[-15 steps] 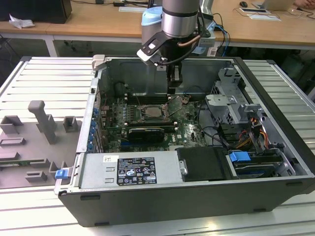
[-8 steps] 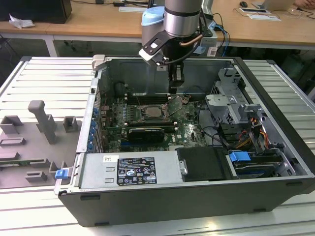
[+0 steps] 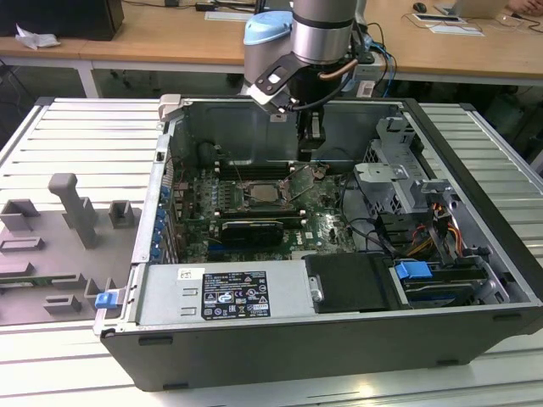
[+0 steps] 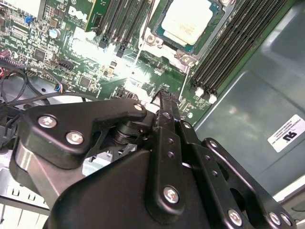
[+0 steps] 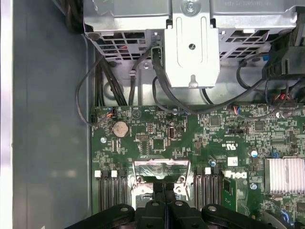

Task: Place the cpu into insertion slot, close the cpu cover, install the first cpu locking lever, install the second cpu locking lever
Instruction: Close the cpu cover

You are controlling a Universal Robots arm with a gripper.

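Observation:
The cpu (image 4: 188,21), a pale silvery square chip, lies face up in the insertion slot (image 4: 156,42) on the green motherboard; in the exterior view the cpu (image 3: 265,193) sits mid-board. The cpu cover (image 5: 162,163), a thin silvery frame, stands raised off the slot at its edge, and the exterior view has the cover (image 3: 305,174) just to the right of the slot. My black gripper (image 4: 164,98) hangs directly above the cover, fingers pressed together with nothing seen between them. The exterior view puts the gripper (image 3: 310,153) above the slot's right side. Thin wire levers stick up beside the slot.
Black memory slots (image 4: 224,52) flank the socket. A metal drive cage (image 5: 190,43) with dark cables (image 5: 119,86) stands beyond the board. A black graphics card (image 3: 252,229), the power supply (image 3: 229,297) and the case walls hem the board in. Grey fixtures (image 3: 72,212) sit outside.

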